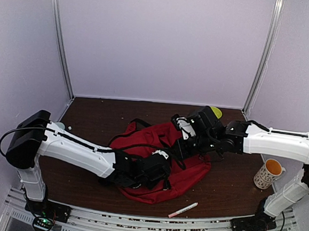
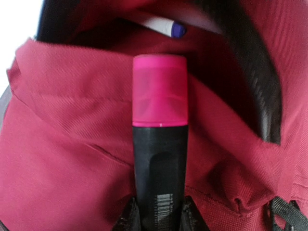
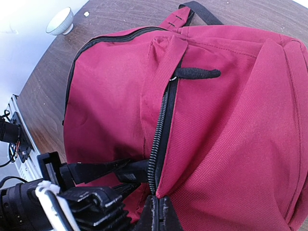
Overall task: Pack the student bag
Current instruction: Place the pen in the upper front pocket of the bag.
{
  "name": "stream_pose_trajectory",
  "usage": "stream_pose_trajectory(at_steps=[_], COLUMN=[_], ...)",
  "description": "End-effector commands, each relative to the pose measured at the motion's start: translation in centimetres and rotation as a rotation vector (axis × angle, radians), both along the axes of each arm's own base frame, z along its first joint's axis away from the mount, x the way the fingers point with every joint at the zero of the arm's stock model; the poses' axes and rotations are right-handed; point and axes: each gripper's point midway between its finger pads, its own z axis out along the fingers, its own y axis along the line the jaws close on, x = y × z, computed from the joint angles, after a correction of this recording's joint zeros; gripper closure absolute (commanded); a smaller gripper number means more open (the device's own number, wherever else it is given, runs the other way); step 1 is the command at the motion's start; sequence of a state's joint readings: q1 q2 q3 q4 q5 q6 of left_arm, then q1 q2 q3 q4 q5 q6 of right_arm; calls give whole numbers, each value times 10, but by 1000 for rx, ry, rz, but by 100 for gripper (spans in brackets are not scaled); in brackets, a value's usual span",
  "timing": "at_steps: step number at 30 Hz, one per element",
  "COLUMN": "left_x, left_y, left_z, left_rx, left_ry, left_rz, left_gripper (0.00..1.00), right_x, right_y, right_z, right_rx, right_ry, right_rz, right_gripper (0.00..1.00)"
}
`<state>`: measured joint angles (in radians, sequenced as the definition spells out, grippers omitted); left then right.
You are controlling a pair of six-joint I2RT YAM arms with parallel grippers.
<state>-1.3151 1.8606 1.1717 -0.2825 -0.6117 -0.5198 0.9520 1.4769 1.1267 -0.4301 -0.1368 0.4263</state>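
The student bag (image 1: 187, 174) lies dark red in the middle of the table, also seen close up (image 2: 72, 120) (image 3: 231, 120). My left gripper (image 2: 160, 207) is shut on a black highlighter with a pink cap (image 2: 160, 120). The cap end points into the bag's open slit. A white pen with a purple cap (image 2: 163, 26) lies deeper inside. My right gripper (image 3: 161, 206) is shut on the bag's fabric edge by the zipper and holds that slit apart. From the right wrist, the highlighter's body (image 3: 129, 171) passes under the zipper line. In the top view both grippers (image 1: 158, 166) (image 1: 187, 145) sit on the bag.
A patterned mug with an orange inside (image 1: 270, 174) stands at the right. A pink-and-white pen (image 1: 183, 209) lies near the front edge. A green object (image 1: 215, 112) shows behind the right wrist. A small white bowl (image 3: 60, 21) sits on the table beyond the bag.
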Motion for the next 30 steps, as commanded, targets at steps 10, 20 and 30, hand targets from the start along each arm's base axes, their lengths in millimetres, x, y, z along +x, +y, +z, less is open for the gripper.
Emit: stream_pose_trajectory(at_steps=[10, 20, 30], left_x=[33, 22, 20], left_y=[-23, -22, -27], left_z=[52, 68, 90], left_rx=[-105, -396, -532], left_ry=[83, 346, 465], left_rz=[-26, 39, 41], left_gripper=[89, 90, 90], right_x=[-12, -11, -17], right_y=[3, 0, 9], right_z=[25, 28, 24], right_rx=[82, 121, 146], right_ry=[16, 60, 110], right_rz=[32, 1, 51], right_gripper=[100, 100, 100])
